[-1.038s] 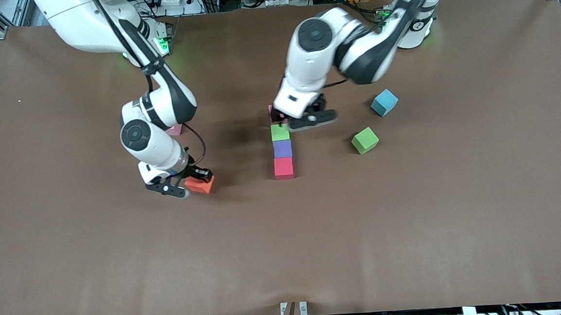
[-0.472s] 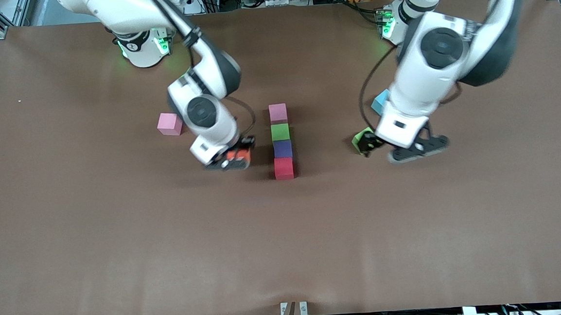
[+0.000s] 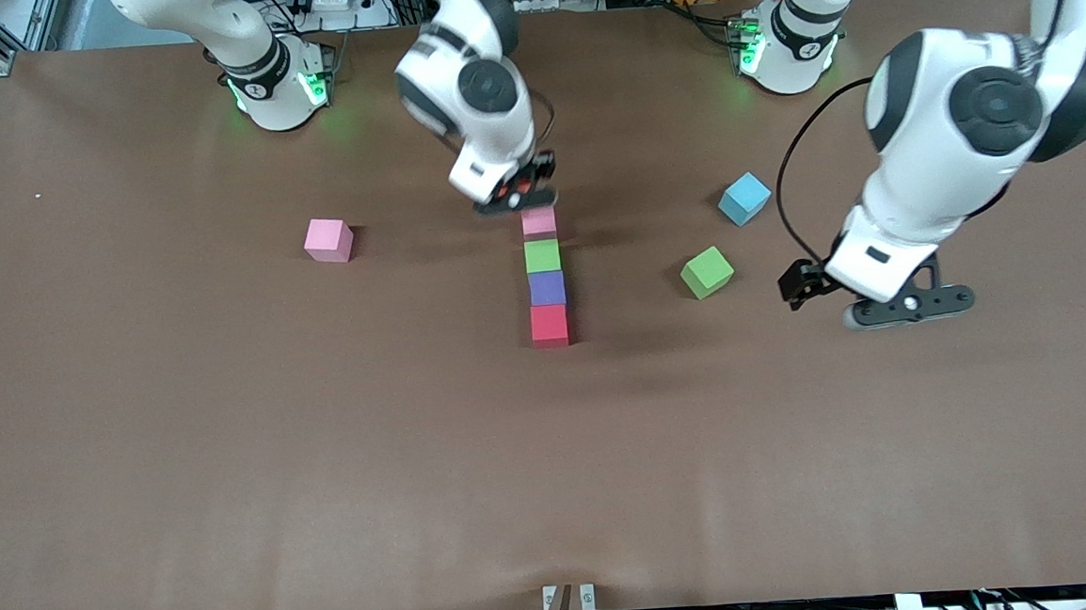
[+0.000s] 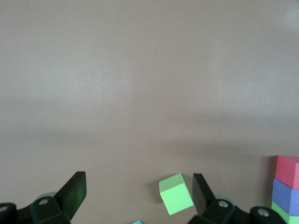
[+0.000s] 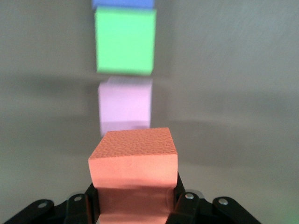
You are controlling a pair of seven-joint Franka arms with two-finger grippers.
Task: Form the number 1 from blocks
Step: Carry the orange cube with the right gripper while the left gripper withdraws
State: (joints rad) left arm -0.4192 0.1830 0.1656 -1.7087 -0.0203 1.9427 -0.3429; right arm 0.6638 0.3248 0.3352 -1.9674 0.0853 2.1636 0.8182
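While gripped in the right end effector, the orange block hangs above the pink block.

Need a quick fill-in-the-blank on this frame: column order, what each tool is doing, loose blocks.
1. In the column, the block nearest the front camera is the ___ one, next to the purple block.
2. The right tool is shut on the ___ block, over the column's pink block.
3. The left tool hangs open and holds ___.
4. The loose green block lies nearer the front camera than the light ___ block.

Missing words: red; orange; nothing; blue
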